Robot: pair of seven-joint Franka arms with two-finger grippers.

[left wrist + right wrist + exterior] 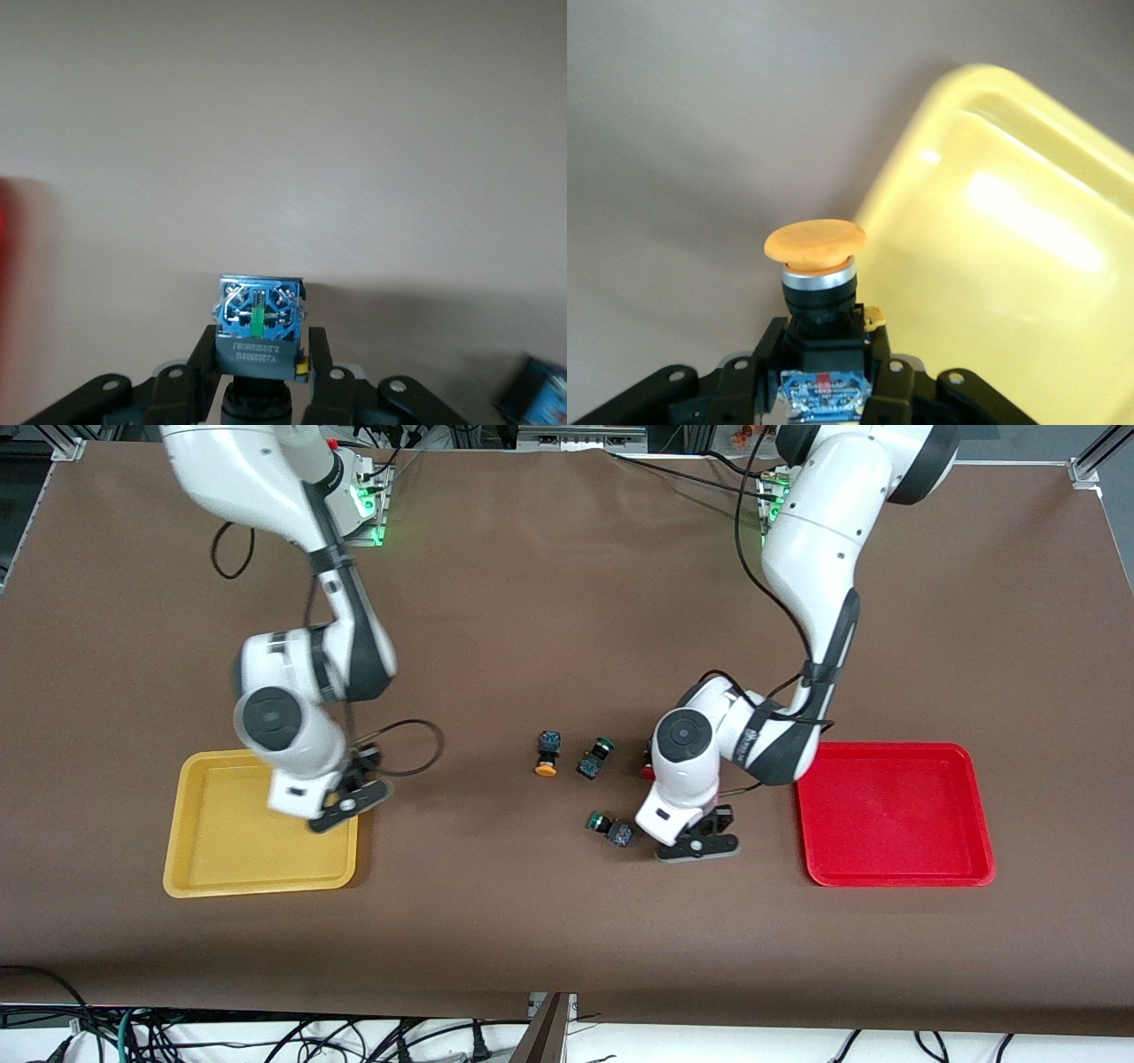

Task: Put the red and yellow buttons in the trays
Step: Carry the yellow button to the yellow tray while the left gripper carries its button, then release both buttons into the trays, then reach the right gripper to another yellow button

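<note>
**A:** Status on the buttons?

**B:** My right gripper (822, 372) is clamped on a yellow button (816, 257), cap pointing away from the wrist, over the yellow tray's (221, 868) edge toward the middle of the table. Not released. My left gripper (259, 376) is clamped on another button body (259, 323), low over the bare cloth between the loose buttons and the red tray (895, 868).

**A:** Red one?

**B:** Can't tell. Only its terminal end faces the left wrist camera; the cap is hidden.

**A:** Trays?

**B:** Both look empty, so I'd judge nothing delivered yet. A second yellow button (547, 755) lies mid-table beside a green button (594, 759). Another green button (611, 828) lies nearer the front camera.

**A:** Other red?

**B:** There's a red sliver (648, 767) at the left arm's wrist, mostly covered. Likely a button, not confirmed.
</note>
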